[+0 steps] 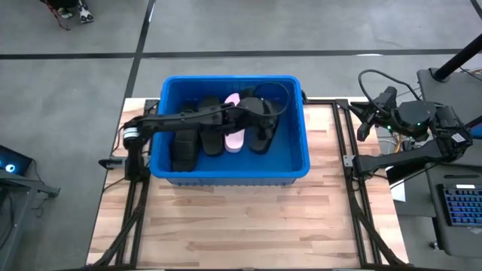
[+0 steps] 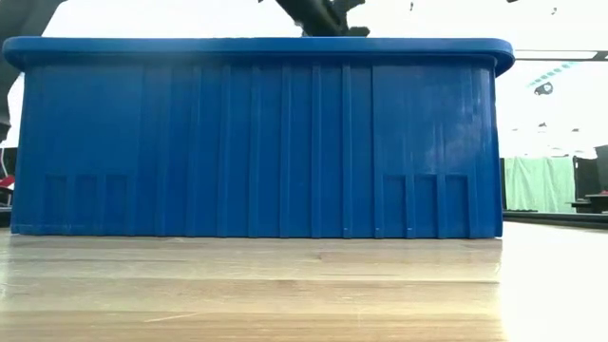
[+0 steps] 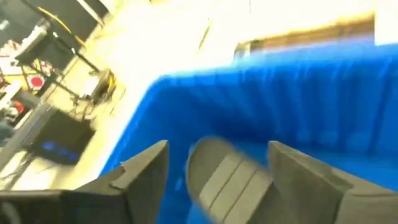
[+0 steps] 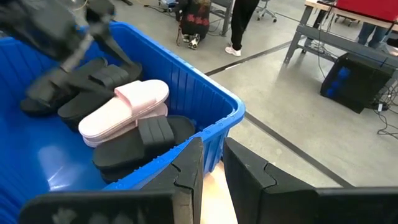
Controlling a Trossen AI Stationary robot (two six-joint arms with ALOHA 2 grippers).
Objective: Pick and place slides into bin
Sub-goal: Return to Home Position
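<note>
The blue bin (image 1: 226, 79) stands on the table's far half; the low view shows only its near wall (image 2: 256, 142). Inside lie several black slides (image 1: 184, 147) and pale pink ones (image 1: 234, 139), also seen in the right wrist view (image 4: 124, 106). My left gripper (image 1: 260, 109) reaches into the bin from the left and is open (image 3: 219, 146), its fingers on either side of a black slide (image 3: 224, 180) that lies below them at the bin's right end. My right gripper (image 1: 367, 113) waits off the table's right edge, slightly open and empty (image 4: 212, 149).
The bin's far and right walls (image 3: 298, 93) rise close around my left gripper. Bare wooden table (image 1: 241, 218) lies in front of the bin. Metal frame rails run along both table sides. A keyboard (image 1: 459, 207) sits at the right, and a person stands far off (image 4: 239, 25).
</note>
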